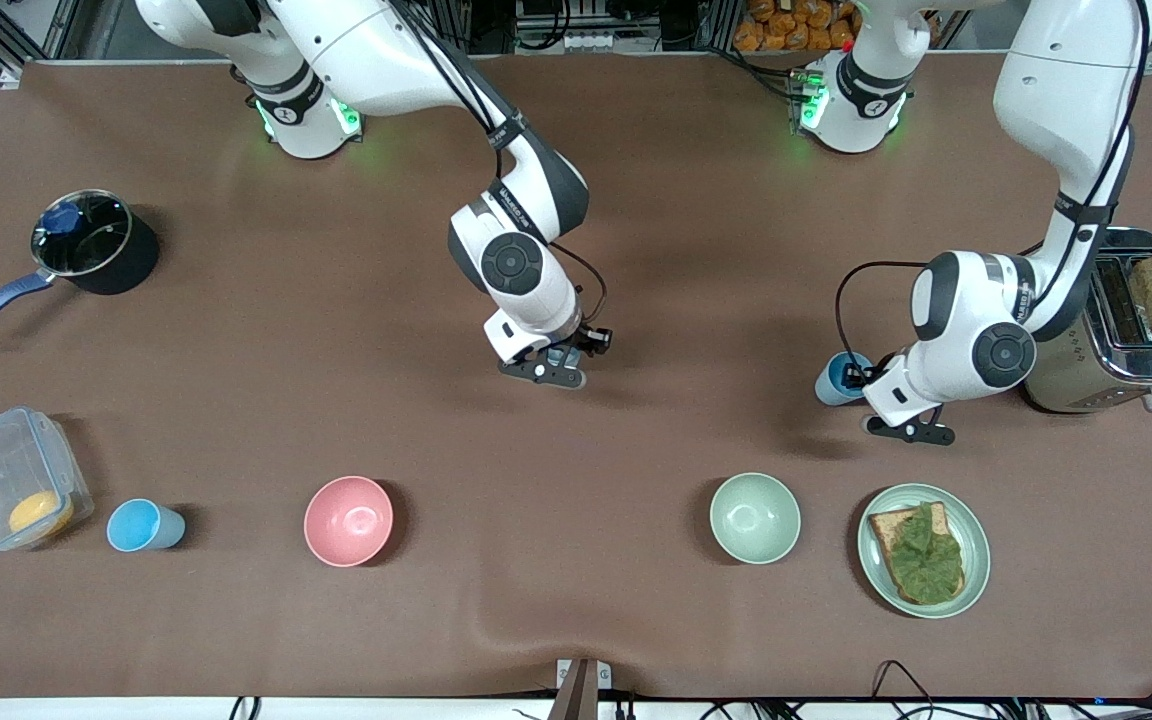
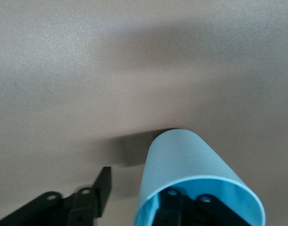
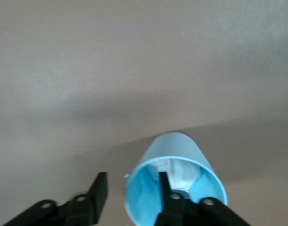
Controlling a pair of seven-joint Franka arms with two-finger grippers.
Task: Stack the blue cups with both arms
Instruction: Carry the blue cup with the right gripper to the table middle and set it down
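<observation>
Left gripper (image 2: 139, 188) and right gripper (image 3: 132, 186), fingers open, each straddle the wall of a blue cup (image 2: 191, 155) (image 3: 174, 148).

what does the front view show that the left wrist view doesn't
Only front: the pink bowl, pale green bowl, toaster, saucepan, and the other blue cup beside the plastic container.
Only left wrist: the left pincer straddling the blue cup, one finger inside, one outside.
Both: that blue cup on the brown table.
</observation>
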